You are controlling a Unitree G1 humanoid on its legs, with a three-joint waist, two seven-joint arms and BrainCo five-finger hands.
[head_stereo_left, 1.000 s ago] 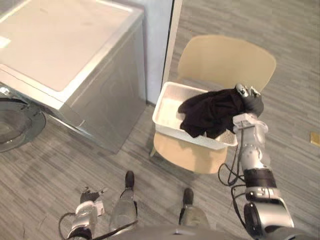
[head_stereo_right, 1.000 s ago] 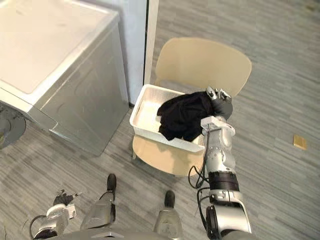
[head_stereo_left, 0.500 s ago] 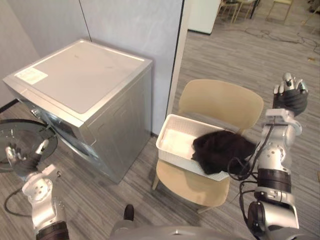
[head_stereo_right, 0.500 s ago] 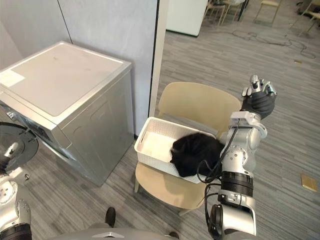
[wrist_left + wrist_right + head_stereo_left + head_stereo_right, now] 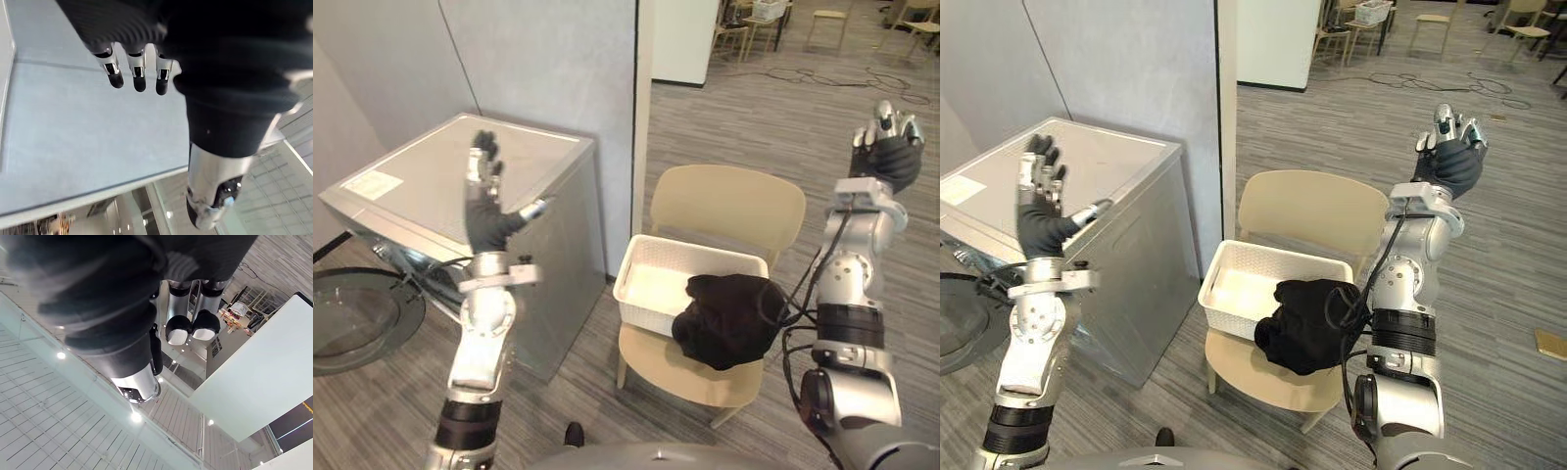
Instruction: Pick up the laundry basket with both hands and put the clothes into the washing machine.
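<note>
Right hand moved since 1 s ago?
Yes. The right hand has gone up: it was at the laundry basket rim, now it is raised high above the chair back.

There's the left hand, centre left: dark ribbed cover, silver fingers, dark tips. The right hand, upper right, wears the same. The left arm and right arm are silver-grey jointed segments with black bands.

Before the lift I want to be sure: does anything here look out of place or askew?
The black clothes hang over the near rim of the laundry basket on the chair, partly outside it. The left hand and right hand are raised, far from it.
</note>
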